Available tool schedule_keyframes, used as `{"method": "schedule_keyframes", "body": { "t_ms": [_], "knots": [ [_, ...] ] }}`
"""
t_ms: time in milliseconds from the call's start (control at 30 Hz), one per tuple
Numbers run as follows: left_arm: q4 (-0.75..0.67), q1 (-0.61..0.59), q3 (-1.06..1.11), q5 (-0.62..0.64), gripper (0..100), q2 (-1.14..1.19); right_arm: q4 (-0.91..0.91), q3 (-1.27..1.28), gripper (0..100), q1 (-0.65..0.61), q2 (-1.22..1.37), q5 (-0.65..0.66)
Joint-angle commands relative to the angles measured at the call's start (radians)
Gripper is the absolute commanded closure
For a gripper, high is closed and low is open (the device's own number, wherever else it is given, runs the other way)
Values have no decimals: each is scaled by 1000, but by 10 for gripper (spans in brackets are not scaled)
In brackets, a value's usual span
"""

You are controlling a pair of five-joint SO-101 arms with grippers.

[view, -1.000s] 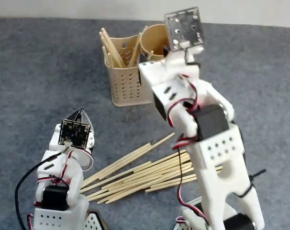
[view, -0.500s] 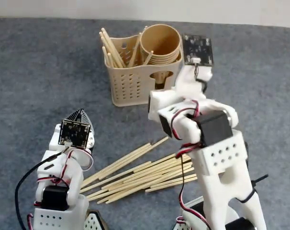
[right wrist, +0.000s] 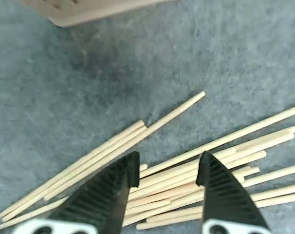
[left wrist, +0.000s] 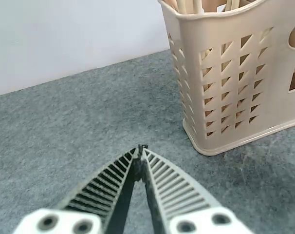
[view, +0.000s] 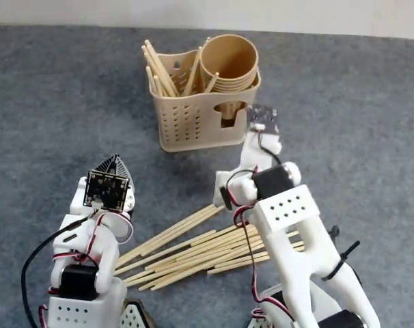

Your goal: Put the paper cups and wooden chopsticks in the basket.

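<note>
From above, the basket [view: 193, 126] stands on the grey counter [view: 57, 102]. The stacked cups [view: 229, 58] sit in one compartment of it, and some chopsticks [view: 160, 68] lean in the other. The loose chopsticks [view: 186, 253] lie in a pile on the counter between the two arms, apart from the basket. The right arm [view: 282, 212] bends over one end of this pile.

In the left wrist view, the left tool [left wrist: 141, 152] has its fingers pressed together and carries nothing. It is low over the counter, near a corner of the basket.

In the right wrist view, the right tool [right wrist: 169, 165] is spread and carries nothing. It is just over the loose chopsticks, and several of them show in the gap between its fingers.
</note>
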Motion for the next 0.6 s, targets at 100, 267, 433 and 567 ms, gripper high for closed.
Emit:
{"method": "schedule_keyframes", "body": {
  "t_ms": [100, 267, 433, 567],
  "knots": [
    [-20, -2, -7, -8, 988, -7, -156, 87, 799, 15, -27, -12],
    [-20, -2, -7, -8, 988, -7, -211, 102, 861, 54, -27, -12],
    [-20, -2, -5, -8, 988, -7, -216, 102, 862, 73, -25, -12],
    [-20, -2, -5, -8, 988, -7, -214, 99, 862, 73, 7, -12]
  ]
}}
